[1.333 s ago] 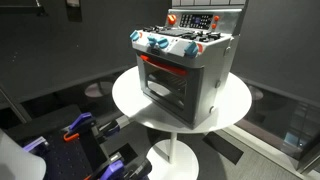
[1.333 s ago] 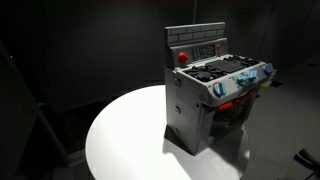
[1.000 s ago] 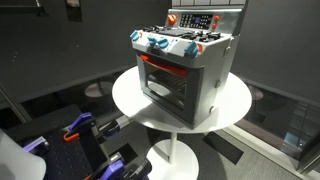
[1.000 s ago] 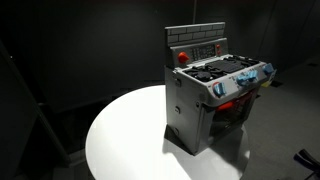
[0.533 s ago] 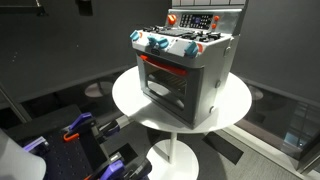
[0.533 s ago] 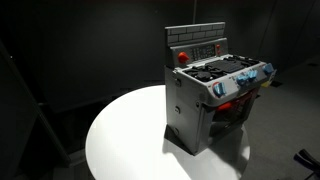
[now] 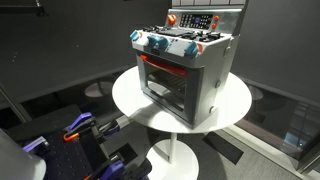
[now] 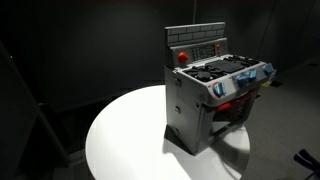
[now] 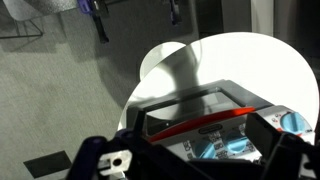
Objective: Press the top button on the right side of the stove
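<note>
- The toy stove is standing upright on the round white table.
- The gripper is hovering above the stove, dark and blurred, perhaps spread; I cannot tell its opening.

The silver-grey stove has an orange-red oven handle, blue-white knobs and a seemingly brick-patterned grey back panel, on a white table.

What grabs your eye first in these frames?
The silver toy stove with its orange oven handle and window stands out, sitting on a round white table in a dark room. A red button shows at one end of its upright back panel. Blue-white knobs line the front edge above the window.
</note>
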Robot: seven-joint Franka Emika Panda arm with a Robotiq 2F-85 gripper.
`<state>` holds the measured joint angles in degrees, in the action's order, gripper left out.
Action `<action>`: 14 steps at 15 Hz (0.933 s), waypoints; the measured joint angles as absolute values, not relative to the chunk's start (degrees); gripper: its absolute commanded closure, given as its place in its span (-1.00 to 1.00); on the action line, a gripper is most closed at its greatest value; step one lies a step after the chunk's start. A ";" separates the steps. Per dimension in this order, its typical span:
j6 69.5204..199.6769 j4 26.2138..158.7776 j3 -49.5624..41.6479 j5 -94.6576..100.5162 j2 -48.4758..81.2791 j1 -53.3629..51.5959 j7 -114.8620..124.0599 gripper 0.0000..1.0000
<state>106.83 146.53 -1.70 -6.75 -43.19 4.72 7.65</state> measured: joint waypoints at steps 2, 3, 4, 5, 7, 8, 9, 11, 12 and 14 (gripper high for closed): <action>109.72 144.36 -1.46 -6.11 -39.99 4.83 7.79 -1.00; 111.20 143.22 -1.39 -5.95 -38.32 4.93 7.82 -1.00; 112.59 142.12 -1.36 -5.83 -36.74 5.04 7.85 -1.00; 114.05 140.99 -1.36 -5.70 -35.12 5.16 7.93 -1.00; 117.00 138.92 -1.34 -5.04 -31.99 5.40 8.56 -1.00; 118.41 137.92 -1.31 -4.55 -30.48 5.55 9.04 -1.00; 119.77 136.96 -1.28 -3.96 -28.95 5.73 9.63 -1.00; 122.19 135.07 -1.21 -2.48 -25.99 6.16 10.84 -1.00; 123.33 134.19 -1.18 -1.52 -24.53 6.32 11.65 -1.00; 125.67 132.48 -1.01 0.65 -21.66 6.61 13.63 -1.00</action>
